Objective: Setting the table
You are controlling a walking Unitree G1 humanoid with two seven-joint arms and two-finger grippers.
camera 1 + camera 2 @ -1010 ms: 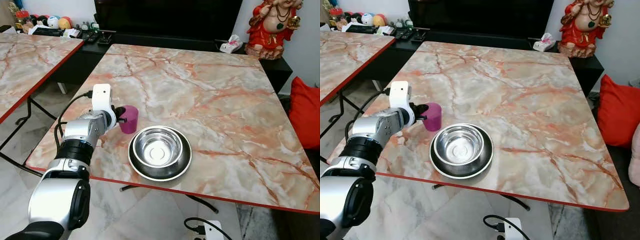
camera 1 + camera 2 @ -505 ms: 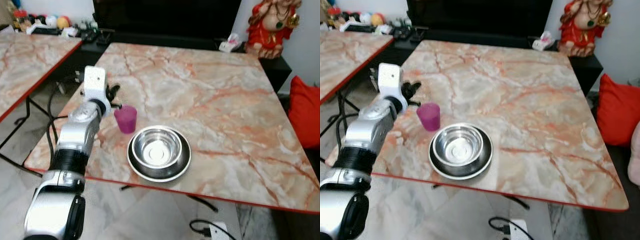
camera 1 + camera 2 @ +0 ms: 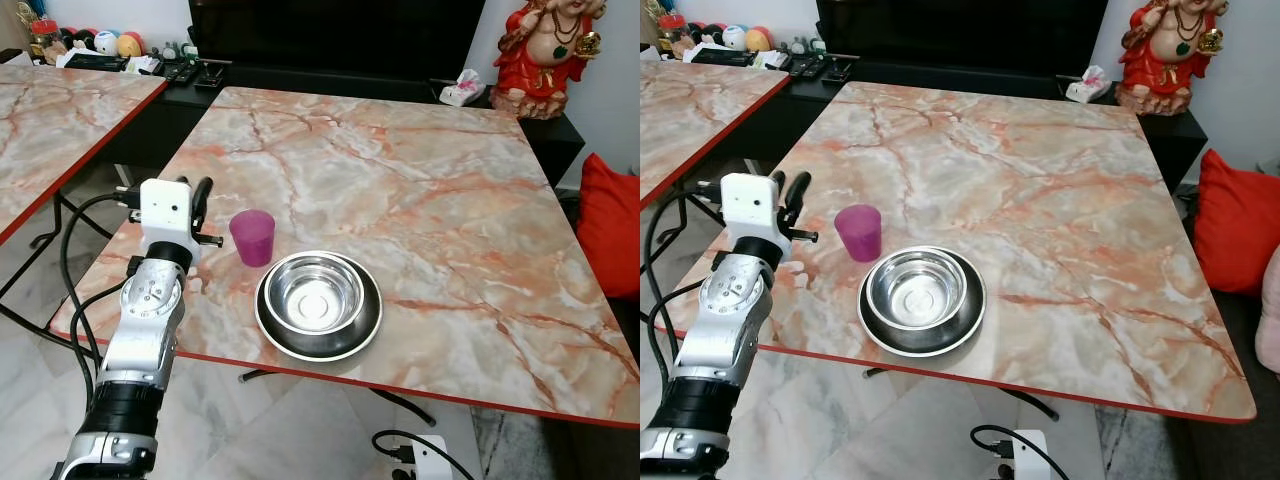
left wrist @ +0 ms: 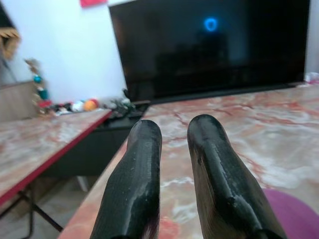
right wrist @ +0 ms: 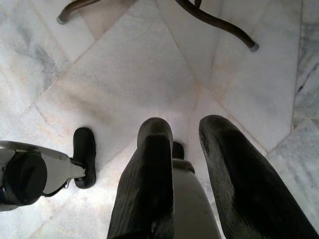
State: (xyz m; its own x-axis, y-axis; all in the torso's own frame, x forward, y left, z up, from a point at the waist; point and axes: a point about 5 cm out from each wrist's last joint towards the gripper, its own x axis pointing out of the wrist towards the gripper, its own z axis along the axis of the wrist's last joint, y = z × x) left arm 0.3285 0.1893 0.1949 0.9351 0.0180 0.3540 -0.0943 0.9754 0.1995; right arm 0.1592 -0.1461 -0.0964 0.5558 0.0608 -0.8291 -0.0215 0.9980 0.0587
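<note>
Magenta plastic identifies the cup (image 3: pixel 253 236), which stands upright and free on the marble-patterned surface (image 3: pixel 420 190), near its front left corner and just beside the steel bowl (image 3: pixel 318 296), which sits in a dark plate (image 3: pixel 366 328) close to the front edge. Your left gripper (image 3: pixel 199 191) hovers at the left edge of the surface, beside the cup and apart from it, fingers (image 4: pixel 144 179) released, empty, and drawn close together with a narrow gap between them. The right gripper (image 5: pixel 187 149) hangs idle over the floor tiles (image 5: pixel 124 74), its fingers slightly parted and holding nothing. Judge the placing of the cup as complete, so the step in hand is a clean retreat of the left arm. Withdraw along the line away from the cup, toward the left edge, and keep the wrist high so that neither the fingers nor the trailing cable (image 3: pixel 85 215) brushes the rim. A light plastic cup will likely tip or slide at a slight touch, and it stands close enough to the bowl to knock against it. Confirm that cup, bowl and plate sit well inside the front edge before you fetch any further item.
</note>
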